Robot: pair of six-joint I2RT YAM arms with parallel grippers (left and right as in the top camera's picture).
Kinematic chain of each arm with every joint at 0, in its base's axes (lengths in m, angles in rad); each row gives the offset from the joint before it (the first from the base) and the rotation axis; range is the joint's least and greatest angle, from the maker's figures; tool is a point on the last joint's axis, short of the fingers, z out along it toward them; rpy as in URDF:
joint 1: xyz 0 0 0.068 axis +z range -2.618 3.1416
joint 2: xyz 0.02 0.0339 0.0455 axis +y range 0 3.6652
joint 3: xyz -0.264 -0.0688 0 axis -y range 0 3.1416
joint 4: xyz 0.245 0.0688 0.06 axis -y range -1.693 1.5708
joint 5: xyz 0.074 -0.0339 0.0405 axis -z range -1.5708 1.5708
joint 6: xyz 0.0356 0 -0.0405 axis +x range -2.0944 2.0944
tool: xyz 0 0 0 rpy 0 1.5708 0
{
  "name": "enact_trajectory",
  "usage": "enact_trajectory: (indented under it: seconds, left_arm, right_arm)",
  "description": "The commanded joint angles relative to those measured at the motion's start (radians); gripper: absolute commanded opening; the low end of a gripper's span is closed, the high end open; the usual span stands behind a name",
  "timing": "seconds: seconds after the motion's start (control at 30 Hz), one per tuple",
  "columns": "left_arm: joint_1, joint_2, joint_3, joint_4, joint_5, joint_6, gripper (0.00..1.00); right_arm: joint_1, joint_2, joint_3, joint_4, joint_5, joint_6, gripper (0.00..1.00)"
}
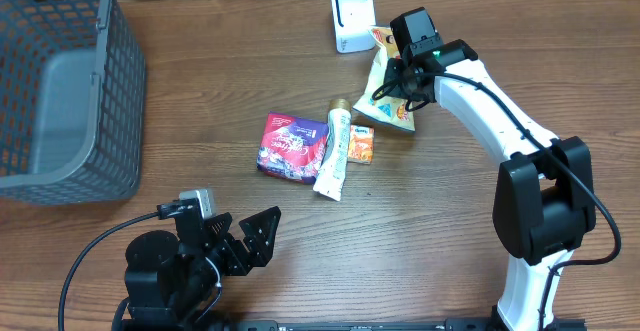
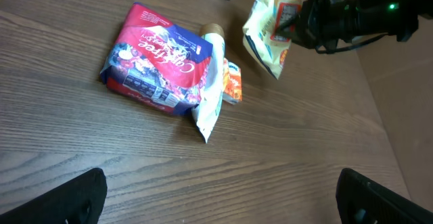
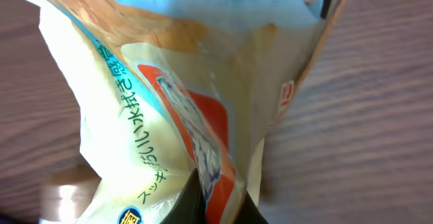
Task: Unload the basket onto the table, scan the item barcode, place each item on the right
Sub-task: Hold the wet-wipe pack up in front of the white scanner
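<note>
The right claw (image 1: pixel 396 79) is found shut on the pouch (image 1: pixel 392 114), which is held crumpled in it just beside the scanner (image 1: pixel 350 18); the pouch is judged light, soft and slippery, best taken at a flat sealed edge, barcode left uncovered.

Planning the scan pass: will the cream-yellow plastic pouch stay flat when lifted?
Probably not: the cream-yellow plastic pouch creases and droops from the right gripper, likely floppy. It seems light, hanging from one pinch. Its glossy film might slip.
</note>
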State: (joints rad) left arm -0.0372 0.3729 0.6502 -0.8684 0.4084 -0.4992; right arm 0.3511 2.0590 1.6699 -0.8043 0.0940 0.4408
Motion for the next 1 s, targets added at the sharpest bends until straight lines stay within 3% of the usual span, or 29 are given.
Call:
enact_trajectory:
  seconds: [0.0, 0.4, 0.67, 0.83, 0.97]
  left_arm:
    - [0.004, -0.006, 0.006, 0.003, 0.007, -0.01, 1.0]
    - [0.004, -0.006, 0.006, 0.003, 0.007, -0.01, 1.0]
    - [0.004, -0.006, 0.006, 0.003, 0.007, -0.01, 1.0]
    - [0.004, -0.006, 0.006, 0.003, 0.007, -0.01, 1.0]
    - [0.004, -0.006, 0.006, 0.003, 0.007, -0.01, 1.0]
  right_arm:
    - [-0.004, -0.002, 0.026, 0.089, -0.053, 0.0, 0.04]
    - [-0.004, 0.02, 0.049, 0.495, -0.076, -0.003, 0.04]
    - [-0.004, 0.2, 0.383, 0.457, -0.07, -0.066, 0.04]
    - [0.003, 0.255, 0.422, 0.432, -0.07, -0.114, 0.04]
    - [0.036, 0.257, 0.422, 0.492, -0.027, -0.234, 0.04]
